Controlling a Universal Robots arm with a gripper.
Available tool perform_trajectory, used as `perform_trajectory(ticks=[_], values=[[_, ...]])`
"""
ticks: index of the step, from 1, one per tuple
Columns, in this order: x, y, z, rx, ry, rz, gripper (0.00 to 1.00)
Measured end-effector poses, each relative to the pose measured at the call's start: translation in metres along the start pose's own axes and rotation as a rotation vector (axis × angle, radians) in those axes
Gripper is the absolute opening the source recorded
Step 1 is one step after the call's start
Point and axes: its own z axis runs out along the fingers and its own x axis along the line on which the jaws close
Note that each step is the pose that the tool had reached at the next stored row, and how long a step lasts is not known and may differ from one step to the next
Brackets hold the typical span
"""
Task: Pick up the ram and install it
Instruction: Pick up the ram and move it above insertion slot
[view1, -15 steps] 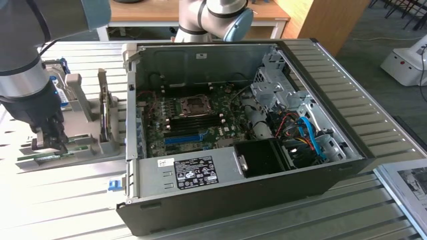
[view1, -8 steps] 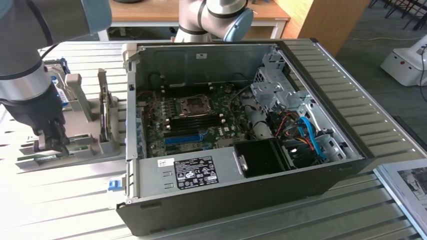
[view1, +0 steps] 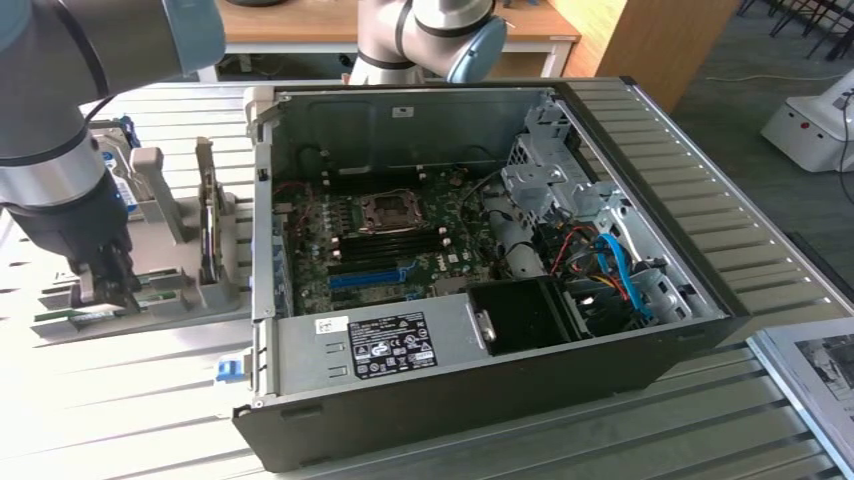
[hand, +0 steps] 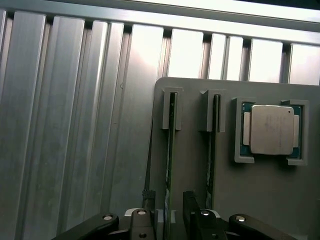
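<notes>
Wrist view: ram (hand: 171, 150), on edge in grey holder (hand: 190, 165); probably light, stiff, fragile; best held by flat sides, mid-length. Gripper (hand: 167, 222) spread, straddling it.

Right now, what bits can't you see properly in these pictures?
- Wrist view: the ram between the open tool's fingers stands edge-on, so chips and label are hidden; the picture's edge cuts off its near end.
- Exterior view: the arm covers most of the ram holder.
- Exterior view: the motherboard's slots are too small to tell which are free.
</notes>
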Motion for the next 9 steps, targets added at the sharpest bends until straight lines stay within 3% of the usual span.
perform_trajectory(ticks=[9], values=[[0.0003, 0.0, 0.001, 0.0002, -0.0001, 0.0, 0.36]])
